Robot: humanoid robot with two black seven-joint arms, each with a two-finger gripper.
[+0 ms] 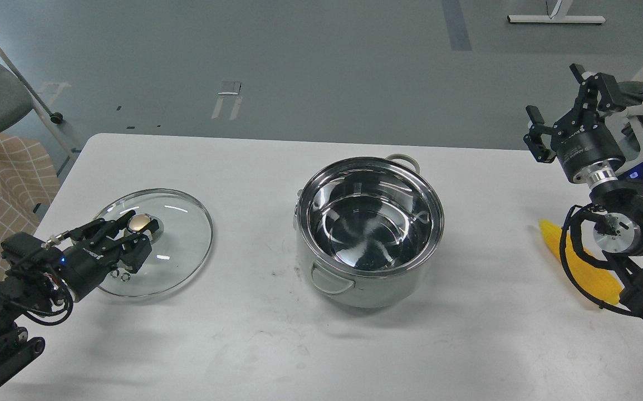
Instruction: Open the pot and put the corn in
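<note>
1. Left gripper [138, 229]: fingers set close around the gold knob [142, 223] of the glass lid [179, 253], which lies flat on the table [232, 345], well apart from the pot. Whether the knob is actually clamped cannot be told. Risk: withdrawing while clamped could drag or tip the lid toward the near left table edge.
2. Pot [370, 231]: uncovered, upright at mid-table, empty. Shiny steel wall, mirror-like inside, pale grey loop handles at front and rear. Risk: reflective interior likely to mislead depth judgement; a cob dropped from height could bounce off the rim or nudge the pot.
3. Corn [583, 262]: bright yellow cob lying on the table near the right edge, tapered tip pointing up-left, well apart from the pot, partly hidden behind the right arm. Risk: rounded, tapered body likely to roll or slip under an off-centre pinch; proximity to the edge means a push could send it off the table.
4. Right gripper [558, 108]: raised above the far right table corner, fingers spread wide, holding nothing. Risk: forearm and cables hang over the cob; descending without clearance could knock it.
</note>
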